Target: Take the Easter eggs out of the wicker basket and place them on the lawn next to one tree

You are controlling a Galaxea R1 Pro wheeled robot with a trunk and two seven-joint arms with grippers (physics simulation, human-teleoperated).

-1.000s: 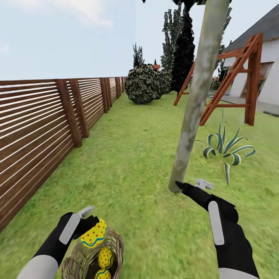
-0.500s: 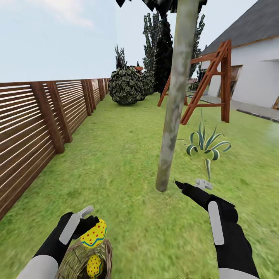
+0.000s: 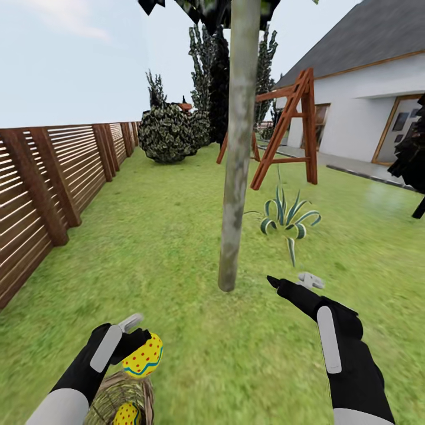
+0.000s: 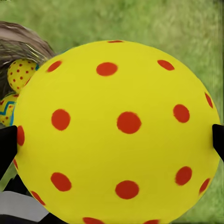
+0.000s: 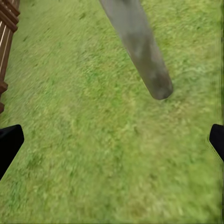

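Note:
My left gripper (image 3: 137, 335) is shut on a yellow Easter egg (image 3: 143, 356) with red dots, held just above the wicker basket (image 3: 112, 398) at the bottom left edge of the head view. In the left wrist view that egg (image 4: 116, 130) sits between the dark fingertips (image 4: 7, 144), and two more eggs (image 4: 19, 73) lie in the basket (image 4: 25, 44) behind it. The tree (image 3: 236, 177) has a pale mottled trunk that meets the lawn (image 3: 177, 236) straight ahead. To the right of its base my right gripper (image 3: 290, 279) is open and holds nothing. Its wrist view shows the trunk (image 5: 140, 46) over grass.
A slatted wooden fence (image 3: 35, 195) runs along the left. A round bush (image 3: 168, 133) and dark cypresses (image 3: 212, 77) stand at the back. A striped agave (image 3: 286, 218) grows right of the trunk, with a wooden swing frame (image 3: 289, 124) and a white house (image 3: 366, 100) beyond.
The whole view has swung to the right, so the tree, fence and basket have shifted left in the picture. Both arms keep the same pose, with the egg still held.

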